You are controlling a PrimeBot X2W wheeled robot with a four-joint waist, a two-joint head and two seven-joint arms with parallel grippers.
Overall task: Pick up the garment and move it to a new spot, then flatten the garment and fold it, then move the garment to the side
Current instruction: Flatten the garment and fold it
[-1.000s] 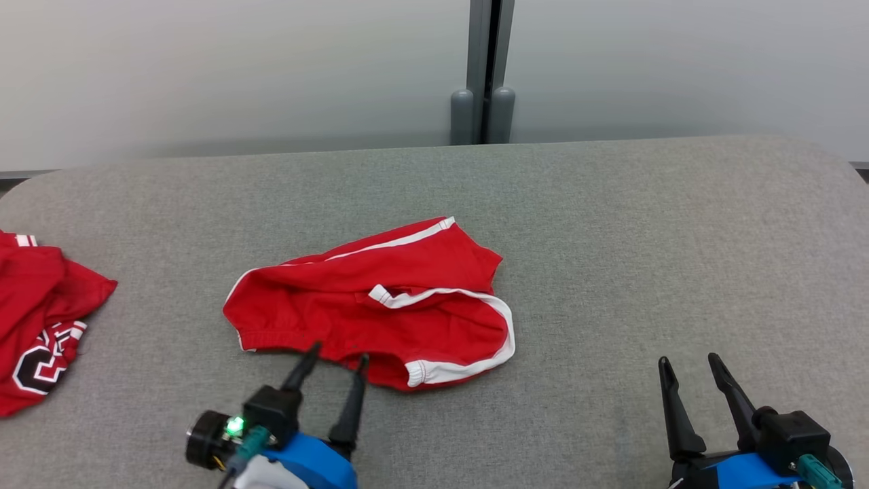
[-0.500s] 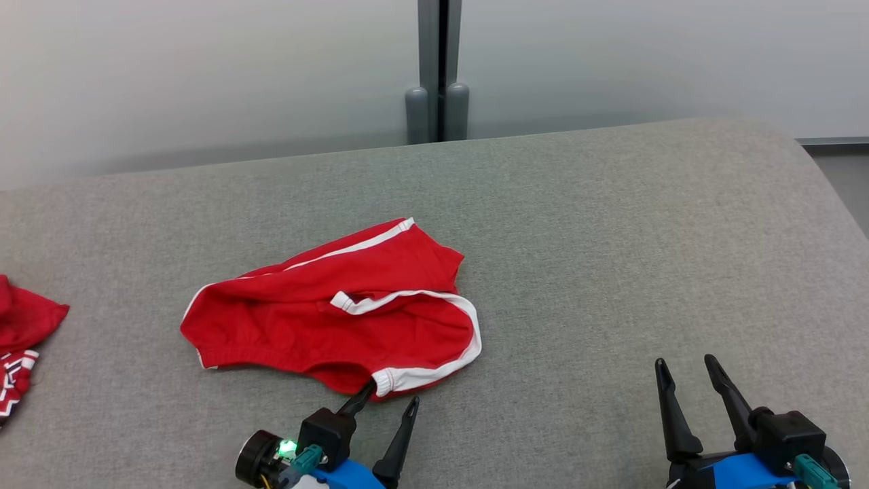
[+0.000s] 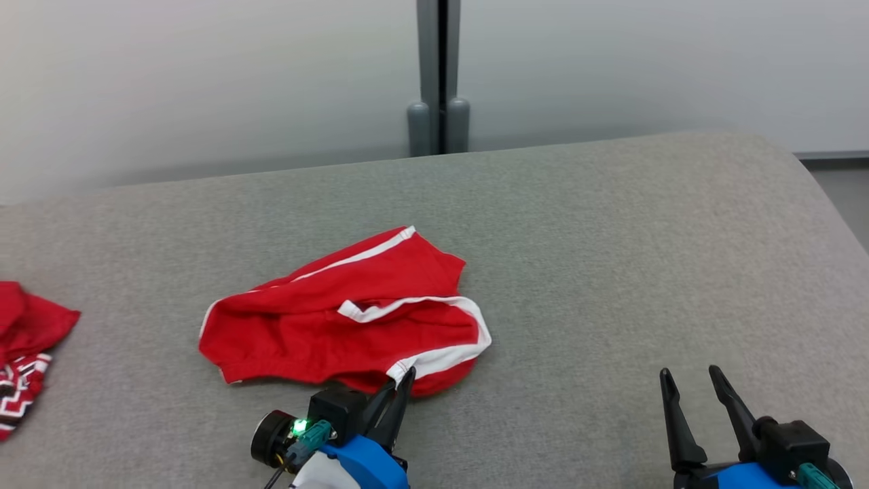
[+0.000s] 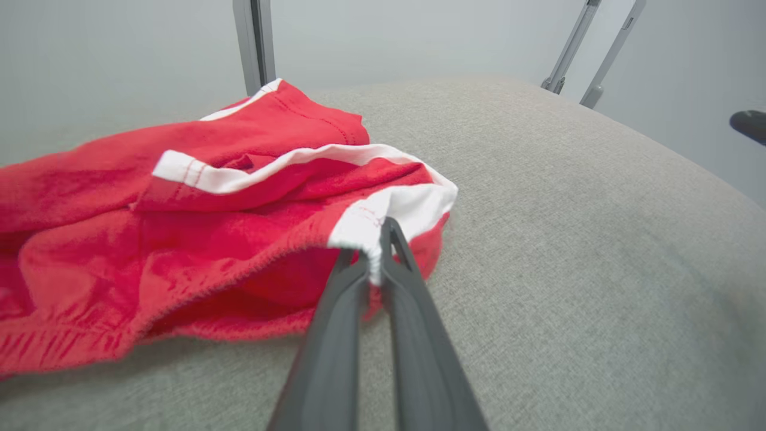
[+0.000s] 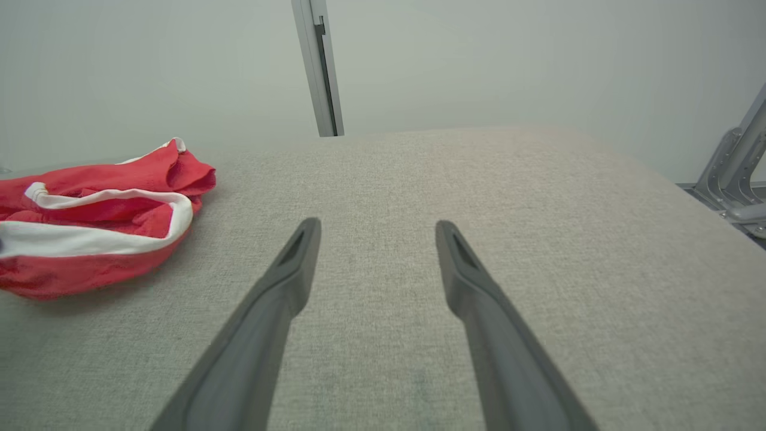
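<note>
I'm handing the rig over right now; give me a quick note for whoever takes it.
Left gripper: shut on the white hem of the red shorts, at their near edge.
Right gripper: open, empty, over the grey table on the right.
Shorts: crumpled, centre-left on the table; another red garment lies far left.
Done: grasp made.
To do: lift, relocate, flatten, fold, set aside.

Nothing legible anywhere; the print on the jersey point(image 3: 26, 367) at left can't be read.
</note>
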